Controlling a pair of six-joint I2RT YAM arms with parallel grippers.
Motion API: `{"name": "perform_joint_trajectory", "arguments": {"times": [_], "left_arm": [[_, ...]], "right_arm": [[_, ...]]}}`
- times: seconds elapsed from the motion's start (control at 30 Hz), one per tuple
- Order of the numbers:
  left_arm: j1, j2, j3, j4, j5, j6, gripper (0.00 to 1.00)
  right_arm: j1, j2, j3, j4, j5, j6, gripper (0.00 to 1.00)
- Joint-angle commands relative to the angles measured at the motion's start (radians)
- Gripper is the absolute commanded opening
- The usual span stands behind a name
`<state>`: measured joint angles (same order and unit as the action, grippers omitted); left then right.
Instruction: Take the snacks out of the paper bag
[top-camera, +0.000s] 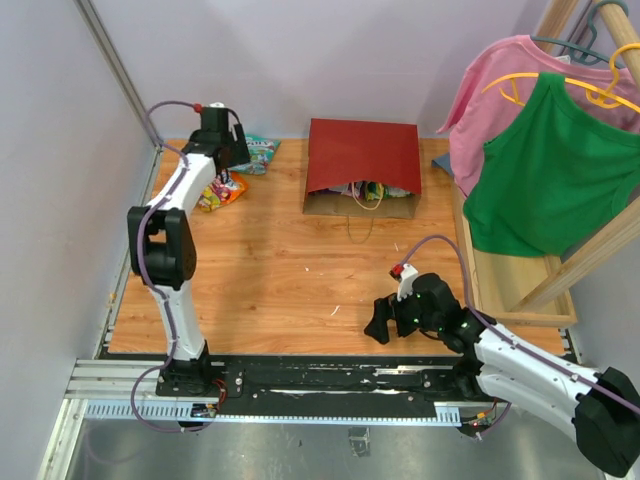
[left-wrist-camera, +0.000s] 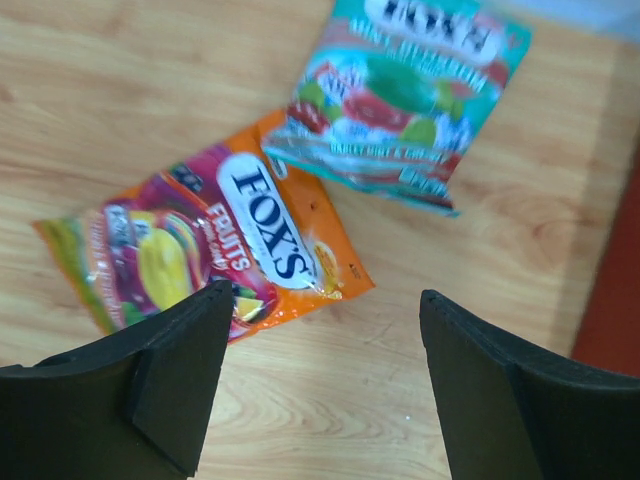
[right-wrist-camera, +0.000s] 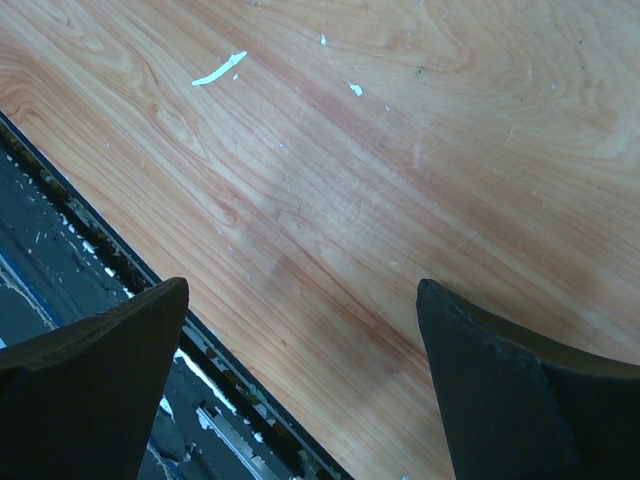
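A: Well, the left hand (left-wrist-camera: 322, 345)?
B: Spread wide, gripping nothing, above two glossy packets on the wooden surface (left-wrist-camera: 120, 90): one orange packet (left-wrist-camera: 230, 235), one teal packet (left-wrist-camera: 400, 95), corners touching
A: And the right hand (right-wrist-camera: 300, 340)?
B: Wide apart too, empty, over wood grain
A: The paper bag (top-camera: 362, 160)?
B: One, dark red, lying flat at the far side, colourful wrappers (top-camera: 368, 190) showing in its brown mouth

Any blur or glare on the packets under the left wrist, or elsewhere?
Left wrist: no harsh glare; orange packet sharp, its lettering readable; teal packet softer toward the far edge. Right wrist: table sharp, a pale sheen across it. Top external: evenly lit, paper bag contents too small to read.
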<state>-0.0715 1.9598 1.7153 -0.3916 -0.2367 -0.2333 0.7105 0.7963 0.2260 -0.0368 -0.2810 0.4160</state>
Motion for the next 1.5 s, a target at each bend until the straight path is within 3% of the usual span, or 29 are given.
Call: {"name": "perform_joint_trajectory", "arguments": {"times": [0.0, 0.23, 0.53, 1.0, 1.17, 1.47], "left_arm": [[-0.002, 0.162, 0.017, -0.101, -0.027, -0.02, 0.8], [0.07, 0.24, 0.044, -0.105, -0.005, -0.08, 0.79], [0.235, 0.224, -0.059, -0.027, 0.094, -0.256, 0.78], [0.251, 0.452, 0.301, -0.106, 0.171, -0.473, 0.76], [0.238, 0.57, 0.453, -0.15, 0.185, -0.487, 0.75], [0.142, 0.664, 0.565, -0.131, 0.189, -0.446, 0.75]], "right_arm": [[-0.017, -0.044, 0.063, -0.118, -0.012, -0.021, 0.98], [-0.016, -0.187, 0.057, -0.188, 0.015, -0.011, 0.98], [-0.015, -0.209, 0.074, -0.238, 0.008, -0.006, 0.99], [-0.016, -0.168, 0.078, -0.228, 0.029, -0.01, 0.98], [-0.015, -0.12, 0.084, -0.212, 0.036, -0.018, 0.98], [-0.016, -0.029, 0.1, -0.179, 0.052, -0.036, 0.98]]}}
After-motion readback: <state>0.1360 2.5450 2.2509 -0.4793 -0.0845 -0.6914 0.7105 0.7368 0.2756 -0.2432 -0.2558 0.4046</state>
